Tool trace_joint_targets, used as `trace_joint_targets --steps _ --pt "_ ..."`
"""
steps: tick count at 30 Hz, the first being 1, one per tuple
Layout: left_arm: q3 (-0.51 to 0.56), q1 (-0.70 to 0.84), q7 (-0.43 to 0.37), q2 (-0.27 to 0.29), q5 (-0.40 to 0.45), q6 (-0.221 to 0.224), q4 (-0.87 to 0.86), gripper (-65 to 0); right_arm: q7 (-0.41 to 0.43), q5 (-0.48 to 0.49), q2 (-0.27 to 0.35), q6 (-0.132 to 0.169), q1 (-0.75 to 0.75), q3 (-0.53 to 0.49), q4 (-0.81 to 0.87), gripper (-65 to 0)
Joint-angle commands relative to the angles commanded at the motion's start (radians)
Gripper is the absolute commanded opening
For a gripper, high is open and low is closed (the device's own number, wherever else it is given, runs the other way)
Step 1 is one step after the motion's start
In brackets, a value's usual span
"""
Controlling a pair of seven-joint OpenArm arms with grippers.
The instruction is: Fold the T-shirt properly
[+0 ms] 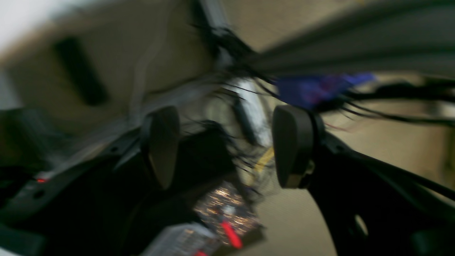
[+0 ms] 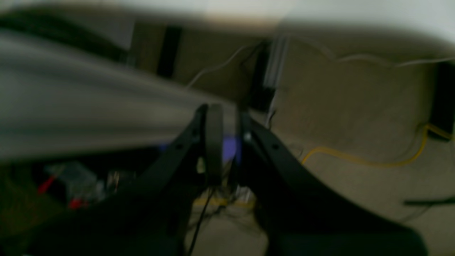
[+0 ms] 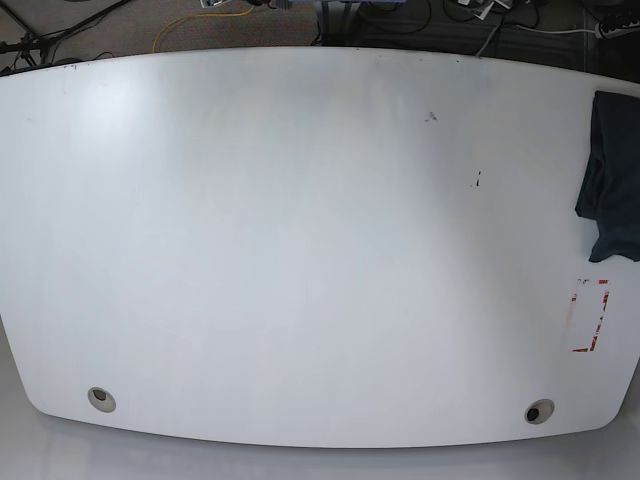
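Big white desk [image 3: 300, 250] fills the base view, w/ no arm over it. The T-shirt [image 3: 610, 180], dark navy, sits bunched at the far right edge of that view, part running out of frame, so how much of it is there I can't tell. What shows lies long from the desk's far side toward the near side, along that edge. Just nearer on the same edge: a red-and-white marker patch [image 3: 589, 316].

That side is the left arm's, so by my read the left arm is the nearer one and the shirt needs dragging toward the middle before any folding; task barely begun.

Both wrist views are blurred, looking at carpet and cables, no shirt in either. Left gripper [image 1: 227, 149]: jaws spread wide, nothing between them. Right gripper [image 2: 227, 149]: jaws close together w/ a narrow gap; a bluish-purple smear shows there, but whether it's pinched or behind I can't tell.
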Motion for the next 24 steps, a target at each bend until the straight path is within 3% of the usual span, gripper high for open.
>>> trace_joint_targets --steps 9,16,24 --pt "0.009 -0.15 -0.002 0.0 0.002 0.0 -0.293 -27.1 0.003 0.002 0.018 0.005 0.129 0.0 -0.287 -59.8" --pt "0.055 -0.325 -0.002 -0.005 0.005 0.0 -0.523 -39.0 0.003 -0.005 0.035 0.0 0.256 -0.002 -0.451 -59.6" --pt "0.091 -0.505 -0.015 -0.005 0.005 0.002 -0.755 -39.2 0.002 -0.041 0.035 -0.003 0.427 0.002 -0.694 -59.5"
